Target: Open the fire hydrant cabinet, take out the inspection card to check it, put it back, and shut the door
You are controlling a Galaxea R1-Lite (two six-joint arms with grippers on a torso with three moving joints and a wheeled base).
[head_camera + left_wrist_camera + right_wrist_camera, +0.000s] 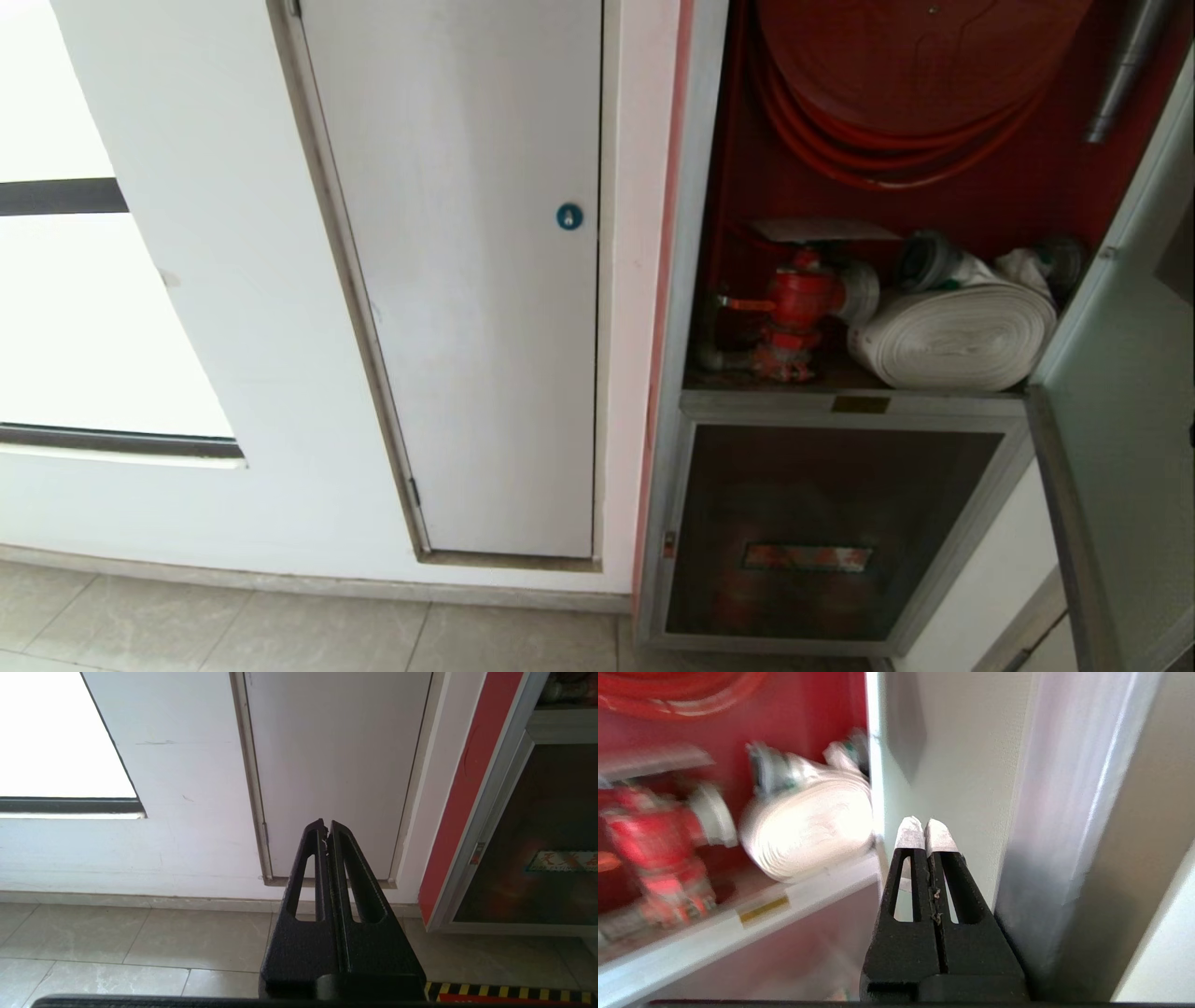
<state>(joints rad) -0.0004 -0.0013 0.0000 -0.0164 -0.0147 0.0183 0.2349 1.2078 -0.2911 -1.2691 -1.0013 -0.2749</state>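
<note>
The tall silver-framed, red-lined fire hydrant cabinet point(695, 233) stands open, its glass door point(1120, 392) swung right, the thin whitish inspection card point(822, 229) resting atop the red valve point(794, 308), while the right gripper point(924, 828), pinched empty, nears the door, so closing remains.

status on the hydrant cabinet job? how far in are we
Done: the door stands swung open at the right, showing the cabinet's red inside. The inspection card lies on top of the valve; taken out yet or already returned, I can't tell. In hand: the right gripper, shut and empty, is by the door's edge near the rolled hose. The left gripper is parked, shut. Left at least: closing the door.
</note>
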